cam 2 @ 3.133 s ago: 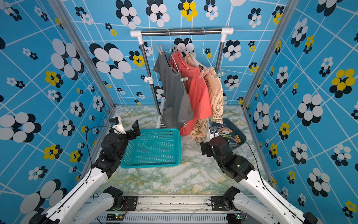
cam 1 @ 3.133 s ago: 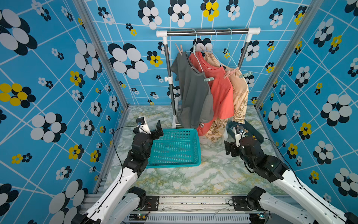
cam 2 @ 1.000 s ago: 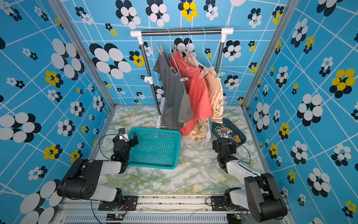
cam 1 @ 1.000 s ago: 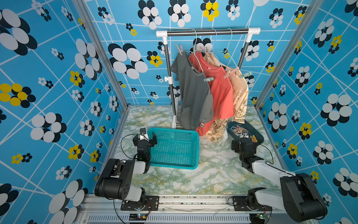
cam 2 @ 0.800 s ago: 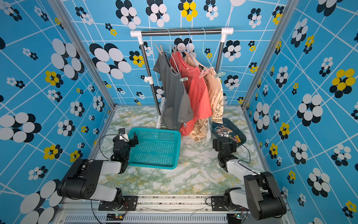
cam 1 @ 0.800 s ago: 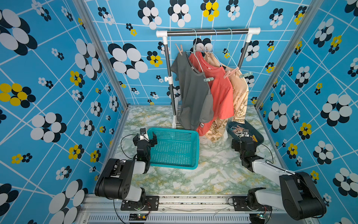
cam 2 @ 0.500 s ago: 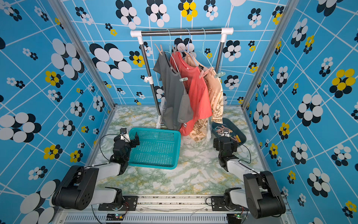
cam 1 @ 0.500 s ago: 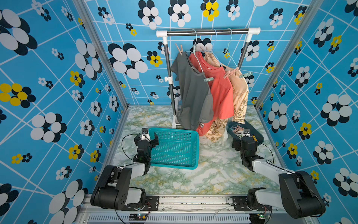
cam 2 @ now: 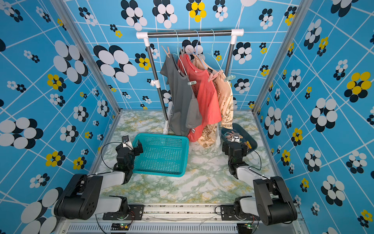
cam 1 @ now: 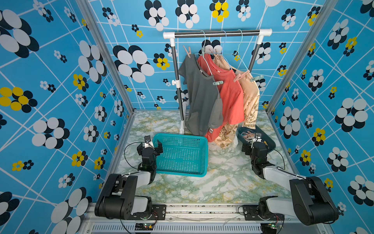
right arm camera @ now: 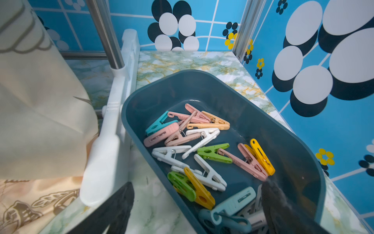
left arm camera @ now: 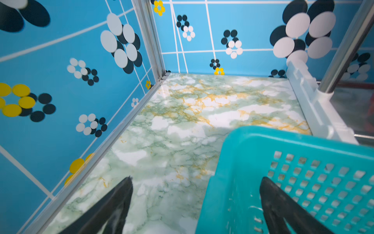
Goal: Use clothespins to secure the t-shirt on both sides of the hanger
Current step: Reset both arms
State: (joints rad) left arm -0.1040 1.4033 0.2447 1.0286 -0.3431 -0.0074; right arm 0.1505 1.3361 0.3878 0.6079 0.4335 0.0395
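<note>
Pastel plastic clothespins (right arm camera: 202,141) lie loose in the slate-blue tray (right arm camera: 222,95) at the right of the tabletop (cam 1: 222,182). Others already grip the shoulders of the grey t-shirt (cam 1: 202,101), red t-shirt (cam 1: 232,97) and beige t-shirt (cam 1: 252,101) hanging from the far rail (cam 1: 216,34). In the last few seconds both arms have sunk from a raised reach into a low folded pose at the near edge, and over the last second they have hardly stirred. The left tool (left arm camera: 196,179) is released and empty, its fingers appearing to straddle the left wall of the teal basket (cam 1: 180,136). The right tool (right arm camera: 197,183) is also spread and empty, with one finger over the tray's near end. This looks like parking after the pinning. The far shoulders of the red and beige shirts are too crowded to confirm.
</note>
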